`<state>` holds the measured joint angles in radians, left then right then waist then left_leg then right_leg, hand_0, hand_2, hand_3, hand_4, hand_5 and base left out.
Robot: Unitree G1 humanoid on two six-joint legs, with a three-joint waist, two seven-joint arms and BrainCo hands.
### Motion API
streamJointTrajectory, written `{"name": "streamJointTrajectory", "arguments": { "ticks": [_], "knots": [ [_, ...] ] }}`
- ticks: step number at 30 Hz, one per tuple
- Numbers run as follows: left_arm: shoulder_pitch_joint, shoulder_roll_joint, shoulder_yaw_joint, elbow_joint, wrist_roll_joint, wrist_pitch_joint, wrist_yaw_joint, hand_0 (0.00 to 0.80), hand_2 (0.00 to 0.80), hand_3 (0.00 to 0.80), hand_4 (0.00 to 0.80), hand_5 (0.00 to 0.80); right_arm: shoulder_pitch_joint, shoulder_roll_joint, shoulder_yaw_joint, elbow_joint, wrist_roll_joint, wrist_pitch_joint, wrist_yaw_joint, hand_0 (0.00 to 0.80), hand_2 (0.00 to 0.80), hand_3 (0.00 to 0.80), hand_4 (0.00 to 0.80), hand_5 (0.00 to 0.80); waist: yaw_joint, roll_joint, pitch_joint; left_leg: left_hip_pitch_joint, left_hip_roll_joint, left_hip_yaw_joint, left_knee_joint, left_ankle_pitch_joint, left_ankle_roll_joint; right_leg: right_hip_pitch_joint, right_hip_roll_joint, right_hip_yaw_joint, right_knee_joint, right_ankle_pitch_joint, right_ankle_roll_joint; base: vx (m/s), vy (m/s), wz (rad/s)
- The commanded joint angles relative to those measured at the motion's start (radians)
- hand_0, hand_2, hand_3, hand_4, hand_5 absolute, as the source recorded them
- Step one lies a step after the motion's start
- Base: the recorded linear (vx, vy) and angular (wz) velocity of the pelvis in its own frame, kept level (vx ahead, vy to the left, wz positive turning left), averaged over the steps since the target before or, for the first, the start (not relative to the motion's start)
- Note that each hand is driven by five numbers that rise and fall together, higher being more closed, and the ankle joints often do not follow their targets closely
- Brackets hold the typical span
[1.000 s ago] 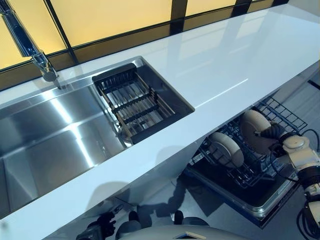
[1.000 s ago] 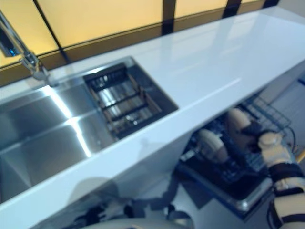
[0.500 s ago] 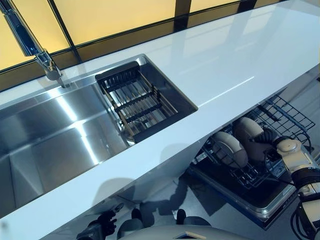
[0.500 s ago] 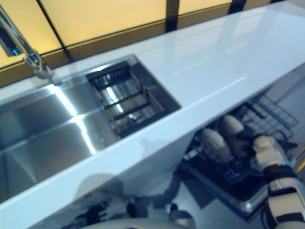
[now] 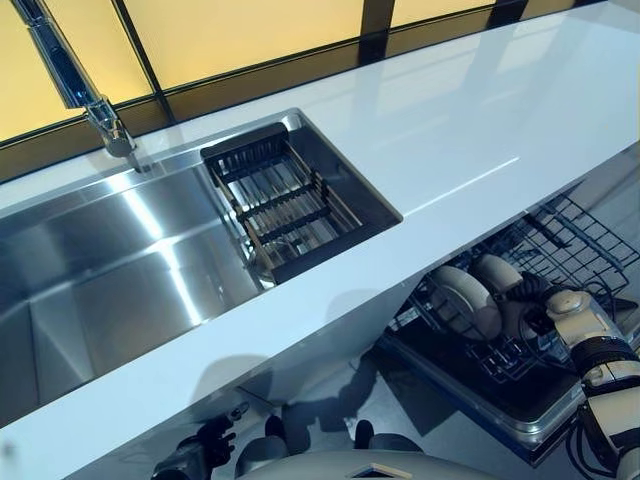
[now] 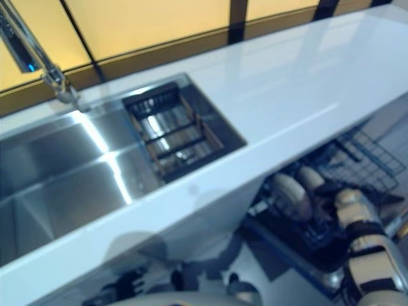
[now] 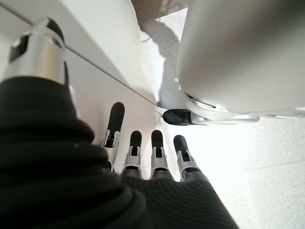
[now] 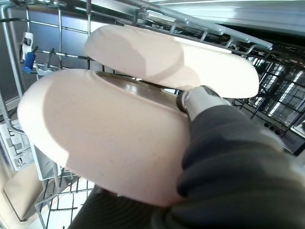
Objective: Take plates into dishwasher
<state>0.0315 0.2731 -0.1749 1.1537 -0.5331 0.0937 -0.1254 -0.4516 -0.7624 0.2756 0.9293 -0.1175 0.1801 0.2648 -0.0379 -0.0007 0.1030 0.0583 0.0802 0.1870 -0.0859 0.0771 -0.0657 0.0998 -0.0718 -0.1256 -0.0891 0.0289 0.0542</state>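
compared with a second ago, the right hand (image 5: 548, 305) is sitting lower and deeper in the dishwasher rack (image 5: 575, 235), and the held plate (image 5: 498, 285) is now standing close behind the racked plate (image 5: 462, 300), where earlier it was up and well apart from it. the whole scene is also shifting slightly toward the right in the eye views, so the camera itself is moving; the sink (image 5: 90, 280) and its dark drain basket (image 5: 285, 205) are not changing place on the white countertop (image 5: 470, 120).

the held plate is looking cream coloured, round and smooth, standing on edge among the wire tines. in the right wrist view it (image 8: 105, 129) is filling most of the frame, with the racked plate (image 8: 171, 59) just behind it, the same pale cream, and the two rims are lying very near each other; whether they are touching is not clear. the thumb (image 8: 198, 100) is pressing over the held plate's rim and the dark cover is wrapping against its face, so the right hand is clamping on the held plate. the other fingers are hidden behind it.

the left hand (image 7: 143, 152) is hanging low beside the white cabinet front (image 7: 109, 62), its fingers lying straight and side by side, holding nothing; in the left eye view it (image 5: 205, 450) is showing at the bottom edge under the counter. the faucet (image 5: 85, 85) is standing at the back of the sink.
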Motion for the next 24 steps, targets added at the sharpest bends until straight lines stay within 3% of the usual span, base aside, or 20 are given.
{"name": "streamJointTrajectory", "arguments": {
  "ticks": [1,24],
  "knots": [
    [-0.118,0.032,-0.01,-0.018,-0.011,-0.06,-0.005,0.0,0.0,0.0,0.0,0.0,-0.105,0.052,0.056,0.071,0.029,-0.005,-0.017,0.0,0.0,0.0,0.0,0.0,0.027,-0.024,-0.001,0.055,-0.006,-0.02,-0.001,-0.067,0.011,-0.043,-0.057,-0.009,0.008,0.059,0.066,0.0,0.0,0.0],
    [-0.108,0.031,0.013,-0.004,-0.04,-0.067,0.0,0.0,0.0,0.0,0.0,0.0,-0.082,0.008,-0.005,-0.061,0.129,0.038,-0.044,0.0,0.0,0.0,0.0,0.0,0.011,-0.043,-0.012,0.066,-0.012,-0.012,-0.001,-0.076,0.017,-0.035,-0.054,-0.001,0.009,0.056,0.064,-0.001,0.006,0.0]
  ]
}}
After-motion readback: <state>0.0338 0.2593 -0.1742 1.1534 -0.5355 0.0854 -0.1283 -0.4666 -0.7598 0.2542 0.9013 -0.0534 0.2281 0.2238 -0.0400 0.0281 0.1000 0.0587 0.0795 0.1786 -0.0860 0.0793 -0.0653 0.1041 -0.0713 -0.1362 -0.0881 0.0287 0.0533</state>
